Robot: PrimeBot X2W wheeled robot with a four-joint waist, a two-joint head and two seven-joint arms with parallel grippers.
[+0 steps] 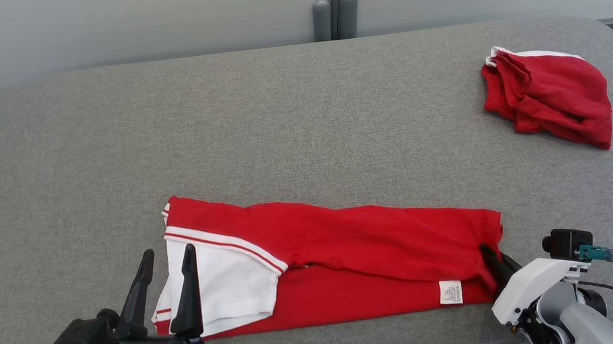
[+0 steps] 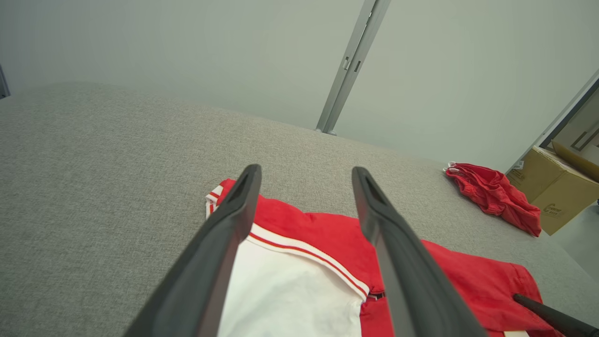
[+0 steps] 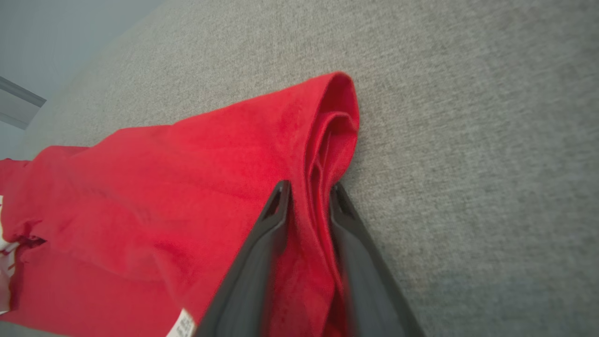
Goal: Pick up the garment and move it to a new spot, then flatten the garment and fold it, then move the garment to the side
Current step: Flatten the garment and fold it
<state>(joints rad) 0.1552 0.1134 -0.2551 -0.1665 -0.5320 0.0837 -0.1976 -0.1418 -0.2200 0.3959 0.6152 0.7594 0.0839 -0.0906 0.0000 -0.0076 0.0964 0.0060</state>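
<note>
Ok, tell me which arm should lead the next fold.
Probably right. Its jaws are shut on the garment's end, pinching the folded layers; the left jaws stand open by the white part, gripping nothing.

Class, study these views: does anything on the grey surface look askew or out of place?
The red garment near the front is folded unevenly: its upper layer slants, leaving the lower layer showing along the near edge. A second red garment lies crumpled at the far right.
</note>
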